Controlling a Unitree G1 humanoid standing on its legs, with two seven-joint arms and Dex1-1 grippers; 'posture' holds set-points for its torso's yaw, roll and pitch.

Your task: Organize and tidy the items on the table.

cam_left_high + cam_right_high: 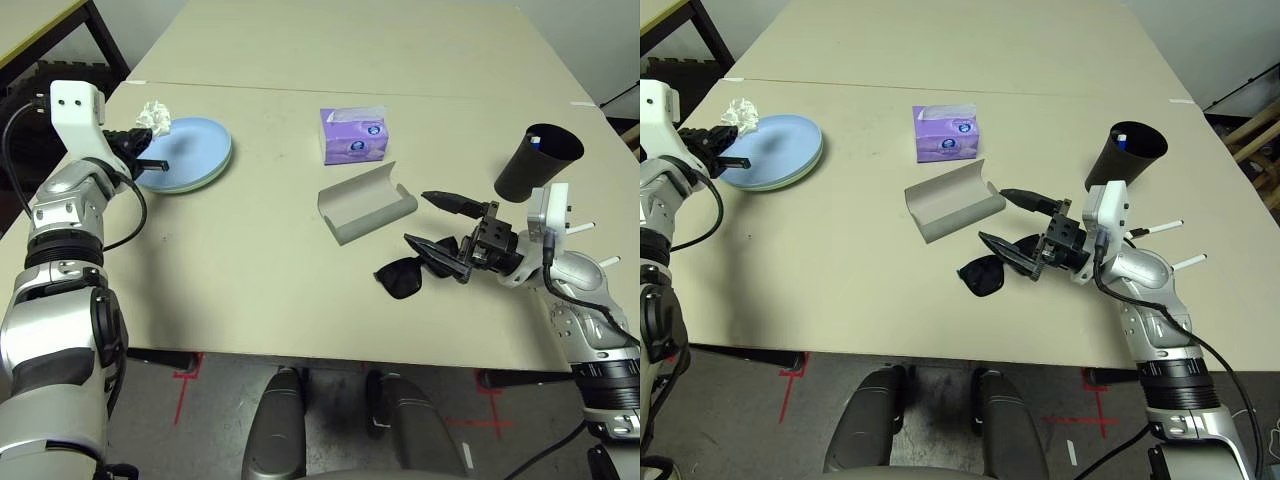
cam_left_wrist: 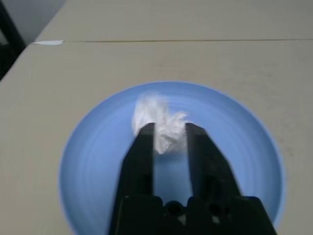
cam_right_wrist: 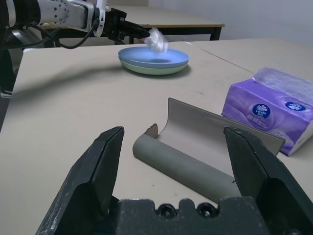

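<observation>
Table (image 1: 300, 90): pale beige top carrying 7 loose items and 1 purple tissue box (image 1: 354, 135). Light blue plate (image 1: 190, 152): stacked on a pale green plate (image 3: 146, 70), near the table's left edge. Crumpled white tissue wad (image 2: 159, 123): at the tips of the left gripper (image 2: 168, 132), above the blue plate; the 2 fingers stand a narrow gap apart with the wad between their ends, and whether they pinch it cannot be told. Grey oblong glasses case (image 1: 367, 203): lying open at centre, long axis running from near-left to far-right, lid raised along its far side, just in front of the tissue box. Black sunglasses (image 1: 412, 272): on the table near the front edge, right of the case's near end, partly under the right gripper's lower finger. Right gripper (image 1: 430, 222): jaws spread wide, holding nothing, pointing left toward the case, which lies between its 2 fingers in the right wrist view. Black cup (image 1: 536, 160): upright, mouth up, at the far right, beyond the right hand. White pen (image 1: 1162, 229): 1 of 2 thin white sticks showing beside the right wrist; which one cannot be told.
</observation>
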